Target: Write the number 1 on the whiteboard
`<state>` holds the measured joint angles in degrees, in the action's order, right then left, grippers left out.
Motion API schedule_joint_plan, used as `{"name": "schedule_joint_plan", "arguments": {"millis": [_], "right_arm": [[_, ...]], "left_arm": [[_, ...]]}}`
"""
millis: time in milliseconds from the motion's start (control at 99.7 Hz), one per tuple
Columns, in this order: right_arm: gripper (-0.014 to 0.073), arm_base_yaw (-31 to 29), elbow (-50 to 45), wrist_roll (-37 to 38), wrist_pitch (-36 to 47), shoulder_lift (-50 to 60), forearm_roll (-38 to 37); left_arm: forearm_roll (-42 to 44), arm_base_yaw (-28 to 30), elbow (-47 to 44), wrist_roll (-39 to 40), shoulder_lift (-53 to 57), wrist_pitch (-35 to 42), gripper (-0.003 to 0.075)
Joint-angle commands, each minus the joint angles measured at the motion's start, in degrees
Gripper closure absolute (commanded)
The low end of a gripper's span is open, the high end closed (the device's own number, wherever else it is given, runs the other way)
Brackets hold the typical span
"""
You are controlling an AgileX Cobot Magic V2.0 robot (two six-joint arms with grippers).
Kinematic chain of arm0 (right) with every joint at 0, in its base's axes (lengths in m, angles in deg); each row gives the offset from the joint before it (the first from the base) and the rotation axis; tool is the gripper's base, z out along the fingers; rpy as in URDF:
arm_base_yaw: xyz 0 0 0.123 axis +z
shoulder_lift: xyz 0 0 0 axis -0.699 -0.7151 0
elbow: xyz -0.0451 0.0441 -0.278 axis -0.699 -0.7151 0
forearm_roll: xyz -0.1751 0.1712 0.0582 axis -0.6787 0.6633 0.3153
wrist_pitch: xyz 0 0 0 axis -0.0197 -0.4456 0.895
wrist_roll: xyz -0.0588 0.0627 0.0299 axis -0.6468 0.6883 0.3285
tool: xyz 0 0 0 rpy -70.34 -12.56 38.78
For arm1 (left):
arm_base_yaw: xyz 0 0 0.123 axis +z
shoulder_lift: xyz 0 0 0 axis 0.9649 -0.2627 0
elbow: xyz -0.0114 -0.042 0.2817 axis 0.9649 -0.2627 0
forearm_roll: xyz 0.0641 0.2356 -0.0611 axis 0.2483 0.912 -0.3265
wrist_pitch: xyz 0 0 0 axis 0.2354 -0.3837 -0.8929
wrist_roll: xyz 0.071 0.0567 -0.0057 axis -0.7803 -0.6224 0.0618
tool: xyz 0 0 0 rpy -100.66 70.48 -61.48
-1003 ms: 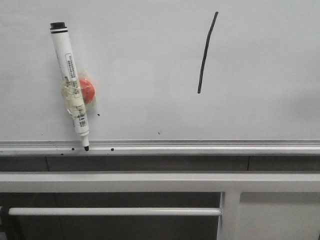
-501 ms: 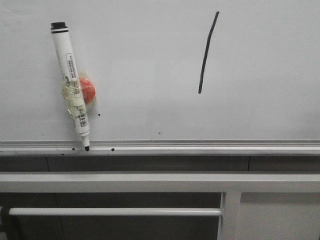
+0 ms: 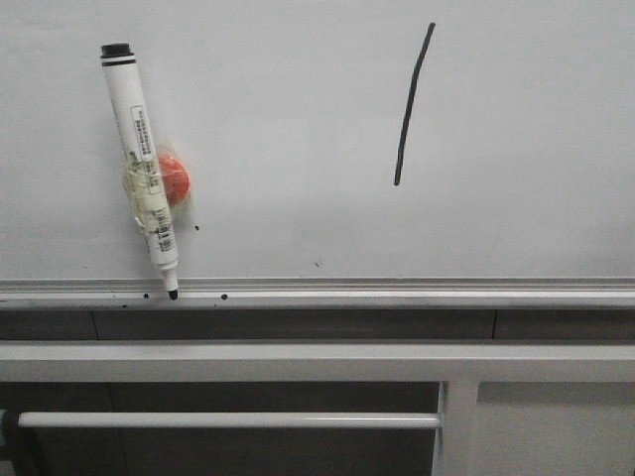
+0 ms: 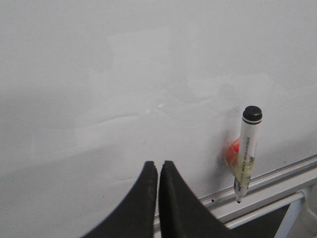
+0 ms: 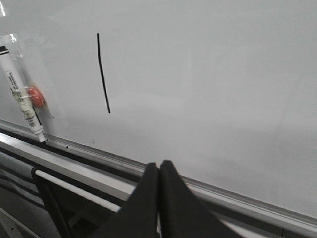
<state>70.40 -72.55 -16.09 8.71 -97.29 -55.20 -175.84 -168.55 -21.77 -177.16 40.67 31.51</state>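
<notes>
My left gripper's black fingers are slightly apart and my right gripper's are pressed together, both holding nothing. In front, the thin black slanted number 1 point(image 3: 412, 104) is sitting upper right on the glossy white whiteboard point(image 3: 298, 129); I'm judging writing finished, only retreat remaining

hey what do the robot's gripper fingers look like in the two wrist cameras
On both the left gripper and the right gripper, the fingers are matte black, smooth, curved blades tapering to thin tips. No cables or markings show.
</notes>
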Motion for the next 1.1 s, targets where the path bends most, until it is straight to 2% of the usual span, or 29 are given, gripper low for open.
{"name": "schedule_joint_plan", "arguments": {"millis": [0,60,140,281,371,471,592,792,862,892,912,943,963,993,1013,1043,1093], "right_arm": [[0.0657,-0.3,-1.3,-0.1,4.1,-0.4,-0.3],[0.0657,-0.3,-1.3,-0.1,4.1,-0.4,-0.3],[0.0657,-0.3,-1.3,-0.1,4.1,-0.4,-0.3],[0.0657,-0.3,-1.3,-0.1,4.1,-0.4,-0.3],[0.0657,-0.3,-1.3,-0.1,4.1,-0.4,-0.3],[0.0657,-0.3,-1.3,-0.1,4.1,-0.4,-0.3],[0.0657,-0.3,-1.3,-0.1,4.1,-0.4,-0.3],[0.0657,-0.3,-1.3,-0.1,4.1,-0.4,-0.3],[0.0657,-0.3,-1.3,-0.1,4.1,-0.4,-0.3],[0.0657,-0.3,-1.3,-0.1,4.1,-0.4,-0.3],[0.0657,-0.3,-1.3,-0.1,4.1,-0.4,-0.3],[0.0657,-0.3,-1.3,-0.1,4.1,-0.4,-0.3],[0.0657,-0.3,-1.3,-0.1,4.1,-0.4,-0.3],[0.0657,-0.3,-1.3,-0.1,4.1,-0.4,-0.3],[0.0657,-0.3,-1.3,-0.1,4.1,-0.4,-0.3],[0.0657,-0.3,-1.3,-0.1,4.1,-0.4,-0.3],[0.0657,-0.3,-1.3,-0.1,4.1,-0.4,-0.3]], "left_arm": [[7.4,0.9,1.5,0.6,-0.1,4.7,0.0741],[10.4,5.5,1.5,0.6,0.5,-1.0,0.0741],[12.3,13.0,1.5,0.6,1.8,-12.6,0.0741],[12.1,32.3,1.5,0.6,4.4,-34.6,0.0741],[12.1,43.6,1.5,0.6,5.0,-45.0,0.0741],[11.7,53.6,1.5,0.6,5.0,-51.0,0.0741],[10.9,62.0,1.5,0.6,5.0,-55.2,0.0741],[11.7,69.2,1.5,1.8,5.0,-60.4,0.0741],[21.7,70.6,1.5,12.5,5.7,-60.6,0.0741],[28.8,71.2,1.3,22.2,5.8,-60.6,0.0741],[35.0,71.4,1.2,26.6,6.1,-60.6,0.0741],[46.2,72.0,0.8,38.2,6.4,-60.8,0.0741],[50.7,72.4,0.5,45.2,6.7,-61.2,0.0741],[61.3,73.0,0.0,53.9,7.3,-61.9,0.0741],[65.0,73.4,-0.3,59.5,7.5,-62.5,0.0741],[72.3,74.1,-1.0,65.5,8.3,-63.4,0.0741],[78.4,75.6,-2.2,72.4,9.6,-65.2,0.0741]]}}
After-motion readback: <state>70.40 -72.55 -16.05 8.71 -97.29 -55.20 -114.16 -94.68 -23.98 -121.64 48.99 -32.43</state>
